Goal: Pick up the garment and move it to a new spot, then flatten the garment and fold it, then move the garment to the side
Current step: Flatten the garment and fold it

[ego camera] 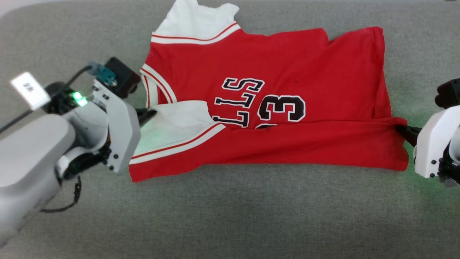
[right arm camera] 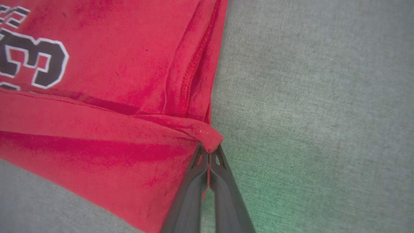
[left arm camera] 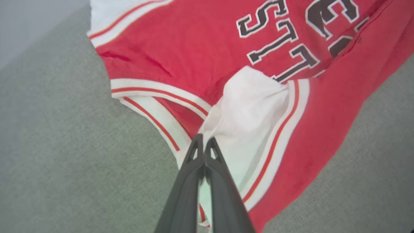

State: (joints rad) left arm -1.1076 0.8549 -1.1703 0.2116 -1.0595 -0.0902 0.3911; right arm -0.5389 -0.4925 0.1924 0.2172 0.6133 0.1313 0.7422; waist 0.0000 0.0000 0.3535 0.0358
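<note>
- Midway through the fold, the garment (ego camera: 287,72) lies spread across the middle of the grey upholstered surface (ego camera: 230,223). Its collar end is to your left and its hem to your right.
- The near flap (ego camera: 287,144) is doubled up over the lower part of the lettering (ego camera: 239,99). Carry it toward the far edge with both ends level; if one arm leads, the crease will probably run crooked.
- The near white sleeve end (ego camera: 172,124) is turned in over the chest and bunches toward the pinch. Lay it flat inside the fold so it leaves no lump under the red cloth.
- Your left gripper (ego camera: 149,114) is pressed together on that sleeve's white cloth, beside the striped trim. Your right gripper (ego camera: 404,130) pinches a rolled nub of red hem at the fold's right end.
- Hold the cloth lightly taut between the two. The right-hand nub looks small and may slip under a harder pull.
- The surface is matte, woven and soft-looking, so cloth is likely to drag on it rather than slide. Lift before you shift.
- A broad stretch of grey lies on the near side. On the far side the other sleeve (ego camera: 196,18) reaches the top of the head view.
- A green glow (ego camera: 413,187) tints the fabric by your right wrist.
- A pale strip (ego camera: 14,9) shows past the surface's rounded upper-left corner; what it is cannot be told.
</note>
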